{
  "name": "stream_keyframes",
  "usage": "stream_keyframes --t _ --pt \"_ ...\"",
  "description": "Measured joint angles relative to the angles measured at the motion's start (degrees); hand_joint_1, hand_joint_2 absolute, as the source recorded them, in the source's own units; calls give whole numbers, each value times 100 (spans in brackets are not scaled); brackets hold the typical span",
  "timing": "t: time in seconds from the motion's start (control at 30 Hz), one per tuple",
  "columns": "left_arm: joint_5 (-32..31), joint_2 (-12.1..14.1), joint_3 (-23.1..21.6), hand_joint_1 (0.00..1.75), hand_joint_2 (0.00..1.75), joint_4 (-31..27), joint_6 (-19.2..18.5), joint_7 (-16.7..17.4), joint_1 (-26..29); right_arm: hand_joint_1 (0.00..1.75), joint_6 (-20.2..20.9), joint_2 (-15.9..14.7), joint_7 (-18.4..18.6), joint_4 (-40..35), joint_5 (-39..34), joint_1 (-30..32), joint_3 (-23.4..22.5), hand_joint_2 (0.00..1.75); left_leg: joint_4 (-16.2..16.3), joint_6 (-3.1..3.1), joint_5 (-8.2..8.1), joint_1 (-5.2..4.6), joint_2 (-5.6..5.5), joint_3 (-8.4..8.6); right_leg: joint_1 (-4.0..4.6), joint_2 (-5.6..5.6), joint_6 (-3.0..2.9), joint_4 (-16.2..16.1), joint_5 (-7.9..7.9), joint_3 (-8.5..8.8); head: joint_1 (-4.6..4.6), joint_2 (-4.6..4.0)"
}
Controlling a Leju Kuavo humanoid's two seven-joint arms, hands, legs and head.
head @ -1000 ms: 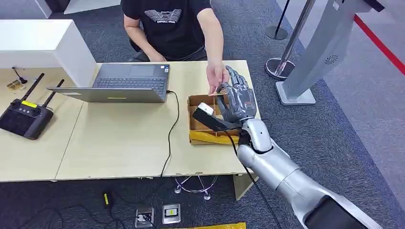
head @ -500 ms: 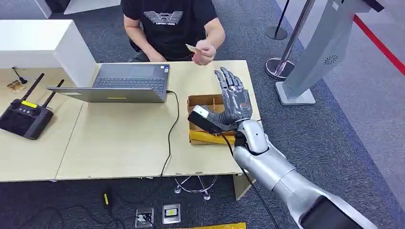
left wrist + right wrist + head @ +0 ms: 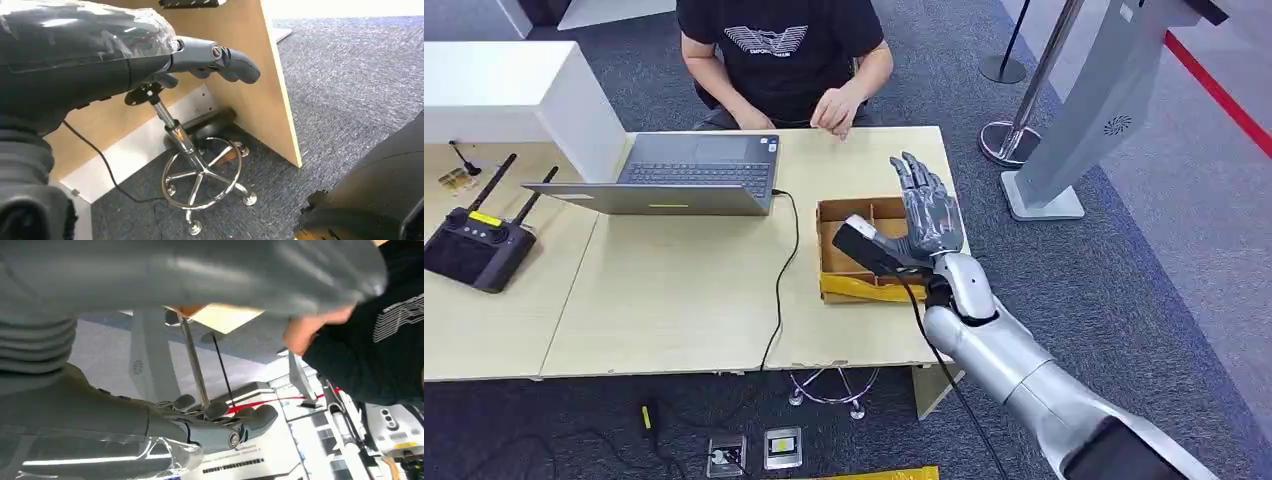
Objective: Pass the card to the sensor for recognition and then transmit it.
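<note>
Right hand [image 3: 927,212], empty, fingers spread
Raised over cardboard box [image 3: 839,285]; person's hand [image 3: 834,112] well apart; card not discernible.

Open grey laptop [image 3: 694,175] near the far edge of the wooden table [image 3: 674,300], black cable [image 3: 782,270] trailing from it over the near edge. Black remote controller [image 3: 474,245] with two antennas at the left end. Open cardboard box [image 3: 844,285] near the right edge. Seated person [image 3: 774,50] behind the far edge. Chrome stool base [image 3: 200,185] on grey carpet.
</note>
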Motion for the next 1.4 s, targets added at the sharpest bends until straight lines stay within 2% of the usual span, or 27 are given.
stream_keyframes --t 0.17,0.2,0.47,0.73,0.9,1.07,1.3,1.4 --pt "-2 -2 -2 0 0 0 0 46 -4 0 503 -398 310 -691 -66 213 -133 0 1 0 0 0 0 1 0 0 0 -1 0 0 0 0" --pt "0 -2 -2 0 0 0 0 55 -4 0 607 -483 400 -854 -68 279 -159 175 1 0 -1 0 0 1 0 0 0 -1 0 0 0 0" --pt "37 -9 -4 0 0 0 -4 133 -1 0 944 -990 717 -1908 40 758 -271 175 0 -1 -1 0 4 1 0 3 0 -1 0 0 0 0" --pt "123 -9 -11 0 0 0 -7 136 12 0 1029 -1178 948 -2310 951 1104 -175 175 -1 -1 -1 0 4 -3 0 1 0 0 0 0 -2 0" --pt "118 -11 -11 0 0 0 -7 135 13 0 684 -1165 866 -2192 1141 1156 17 175 -1 -1 -2 0 3 -5 0 -2 0 0 0 0 -2 0" --pt "112 -15 -13 0 0 -2 -7 155 12 0 47 -1022 690 -1737 1451 1133 206 175 -2 -1 -1 1 2 -8 0 -2 0 1 0 0 -2 0" --pt "63 -15 -13 0 0 -2 -7 197 12 0 -158 -771 559 -1138 1335 1071 354 175 -2 -1 -1 1 -2 -9 0 -6 0 1 0 0 0 0" --pt "53 -26 -24 0 0 -4 -7 258 13 0 -201 -597 391 -732 1082 966 420 175 -2 -1 -1 1 1 -8 0 -3 0 1 0 0 -2 0"
